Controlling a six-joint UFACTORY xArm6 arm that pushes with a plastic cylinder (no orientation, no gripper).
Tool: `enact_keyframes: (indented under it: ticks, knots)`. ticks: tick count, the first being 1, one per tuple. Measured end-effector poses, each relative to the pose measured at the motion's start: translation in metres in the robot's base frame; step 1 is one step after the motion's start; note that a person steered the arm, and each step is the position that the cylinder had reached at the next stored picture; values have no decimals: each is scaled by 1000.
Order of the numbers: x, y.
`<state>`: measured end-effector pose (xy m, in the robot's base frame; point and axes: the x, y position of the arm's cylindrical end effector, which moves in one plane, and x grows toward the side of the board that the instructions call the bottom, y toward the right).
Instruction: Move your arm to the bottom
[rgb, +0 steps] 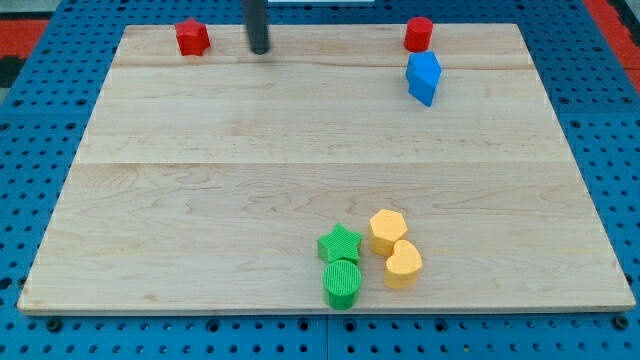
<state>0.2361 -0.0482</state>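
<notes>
My tip (260, 49) rests on the wooden board (200, 180) near its top edge, left of centre. A red star-like block (192, 38) lies just to the tip's left, apart from it. A red cylinder (418, 34) sits at the top right, with a blue pentagon-like block (424, 78) just below it. Near the view's bottom, a green star (339, 244) touches a green cylinder (342, 283) below it. To their right a yellow hexagon (387, 230) touches a yellow heart (403, 264). The tip is far from these bottom blocks.
The board lies on a blue perforated table (40, 150) that surrounds it on all sides. A red strip (30, 30) shows at the top left corner.
</notes>
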Motion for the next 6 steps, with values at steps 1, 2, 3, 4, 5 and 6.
enact_keyframes:
  ticks: [1,2,3,4,5,6]
  knots:
    - [14,60]
    - [71,67]
    - [121,63]
    - [170,27]
    - [240,18]
    - [302,-4]
